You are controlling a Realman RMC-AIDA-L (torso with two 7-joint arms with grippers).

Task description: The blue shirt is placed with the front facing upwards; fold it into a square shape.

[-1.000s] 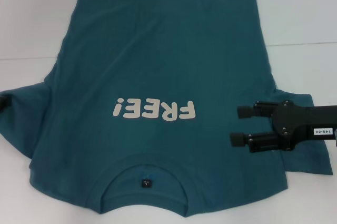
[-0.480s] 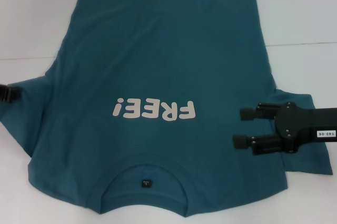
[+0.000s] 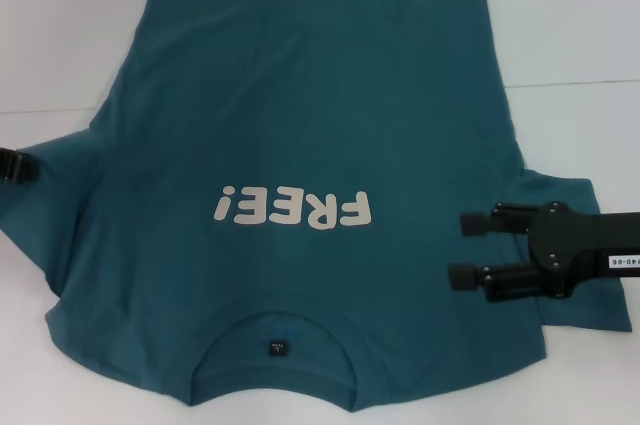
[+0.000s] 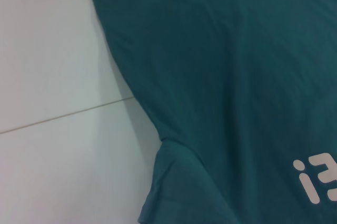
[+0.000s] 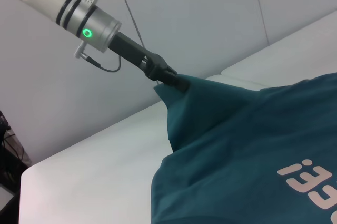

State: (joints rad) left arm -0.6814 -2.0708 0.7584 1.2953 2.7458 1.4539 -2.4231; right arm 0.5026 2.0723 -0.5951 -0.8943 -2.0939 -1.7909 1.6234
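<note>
The blue shirt (image 3: 300, 115) lies face up on the white table, its collar toward me and the white "FREE!" lettering (image 3: 292, 208) upside down. At the far left edge, my left gripper (image 3: 12, 165) is shut on the tip of the left sleeve. The right wrist view shows that gripper (image 5: 178, 82) holding the sleeve up off the table, so the shirt (image 5: 253, 150) rises to a peak. My right gripper (image 3: 460, 249) stands open over the right sleeve, fingers pointing toward the chest. The left wrist view shows the shirt's side and armpit (image 4: 237, 76).
The white table (image 3: 580, 25) shows around the shirt, with a thin seam line (image 3: 570, 82) running across it. A small dark label (image 3: 277, 348) sits inside the collar. A wall stands behind the table in the right wrist view.
The left gripper has come into view at the left edge and drawn the left sleeve up and away from me. The right gripper has shifted slightly right and closer to me, still open.
</note>
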